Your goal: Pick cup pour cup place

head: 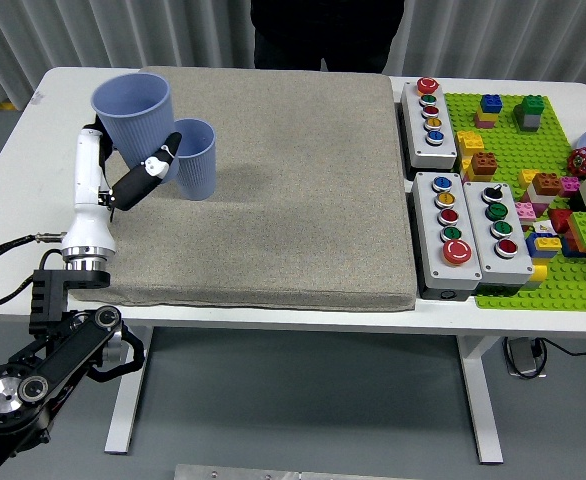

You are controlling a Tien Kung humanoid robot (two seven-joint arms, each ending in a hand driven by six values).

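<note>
Blue plastic, the held cup [133,108] sits upright in the left robot hand [123,170], fingers wrapped around its lower wall, over the grey mat [273,200], just beside and overlapping the second blue cup [198,160] standing there.

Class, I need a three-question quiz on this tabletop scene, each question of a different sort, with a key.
1. True or false: the left hand holds a blue cup.
2. Where does the second blue cup stand? A) on the grey mat B) on the green brick plate C) on a button box
3. Fill in: the held cup's opening faces ____.

Key: 1 true; 2 A; 3 upward.
</note>
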